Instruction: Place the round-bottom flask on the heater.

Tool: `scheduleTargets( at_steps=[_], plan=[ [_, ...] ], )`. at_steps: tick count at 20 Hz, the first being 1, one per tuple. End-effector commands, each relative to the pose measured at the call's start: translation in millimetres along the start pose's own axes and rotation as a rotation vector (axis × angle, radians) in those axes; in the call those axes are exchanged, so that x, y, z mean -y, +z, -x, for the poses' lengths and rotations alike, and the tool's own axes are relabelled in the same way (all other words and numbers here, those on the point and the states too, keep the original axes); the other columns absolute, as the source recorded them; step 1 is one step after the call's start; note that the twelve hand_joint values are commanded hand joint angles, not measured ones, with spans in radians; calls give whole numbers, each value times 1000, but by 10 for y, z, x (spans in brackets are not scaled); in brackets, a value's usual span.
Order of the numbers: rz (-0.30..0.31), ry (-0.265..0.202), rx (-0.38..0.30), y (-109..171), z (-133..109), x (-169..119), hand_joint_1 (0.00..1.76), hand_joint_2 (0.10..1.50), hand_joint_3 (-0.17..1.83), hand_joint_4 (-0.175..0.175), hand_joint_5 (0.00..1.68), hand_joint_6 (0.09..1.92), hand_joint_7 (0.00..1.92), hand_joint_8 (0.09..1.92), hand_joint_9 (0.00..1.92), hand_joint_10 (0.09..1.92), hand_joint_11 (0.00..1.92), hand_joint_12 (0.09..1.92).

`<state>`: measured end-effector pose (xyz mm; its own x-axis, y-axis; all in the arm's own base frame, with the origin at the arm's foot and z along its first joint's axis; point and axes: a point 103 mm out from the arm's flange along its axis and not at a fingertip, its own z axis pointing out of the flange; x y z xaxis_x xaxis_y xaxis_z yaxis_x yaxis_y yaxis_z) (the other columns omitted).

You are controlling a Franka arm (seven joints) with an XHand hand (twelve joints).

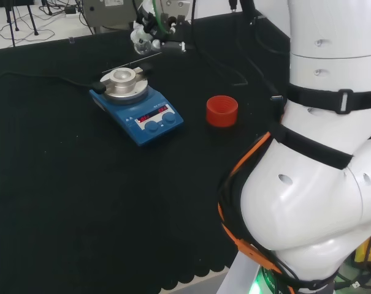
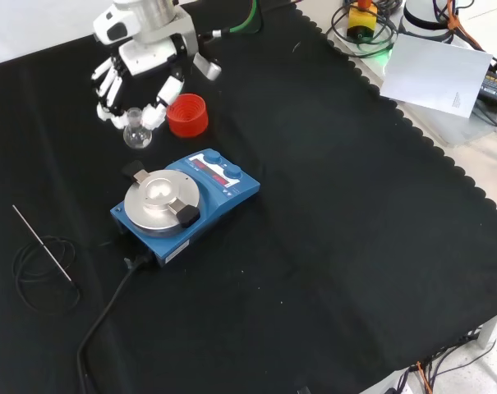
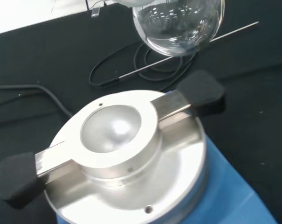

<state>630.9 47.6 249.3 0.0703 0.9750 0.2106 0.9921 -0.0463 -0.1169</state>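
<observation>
The clear round-bottom flask [image 2: 137, 131] hangs neck up from the black and white hand [image 2: 146, 56], whose fingers [image 2: 108, 89] curl round its neck. In the wrist view the flask's bulb [image 3: 178, 23] is in the air, beyond the heater's silver bowl [image 3: 115, 128] and off to one side of it. The blue heater [image 2: 186, 201] stands on the cloth, nearer the camera than the hand in the front view. From the head view the hand [image 1: 149, 30] is held farther off than the heater [image 1: 136, 104].
A red ribbed ring [image 2: 187, 115] stands just right of the flask in the front view. A thin metal rod [image 2: 43, 244] and a loop of black cable [image 2: 34, 271] lie left of the heater. The heater's power cord [image 2: 108, 316] runs toward the front edge.
</observation>
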Motion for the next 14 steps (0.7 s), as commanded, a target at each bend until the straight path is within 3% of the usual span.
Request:
scheduleTargets(
  at_steps=[1, 14],
  plan=[
    [-59, -24, -5, 213, -228, -81, 1084, 1110, -175, 175, 1155, 775, 566, 560, 707, 529, 300, 1286],
    [-89, -35, 9, 422, -364, -1, 1084, 1109, -175, 175, 1157, 772, 565, 557, 708, 526, 301, 1285]
  ],
)
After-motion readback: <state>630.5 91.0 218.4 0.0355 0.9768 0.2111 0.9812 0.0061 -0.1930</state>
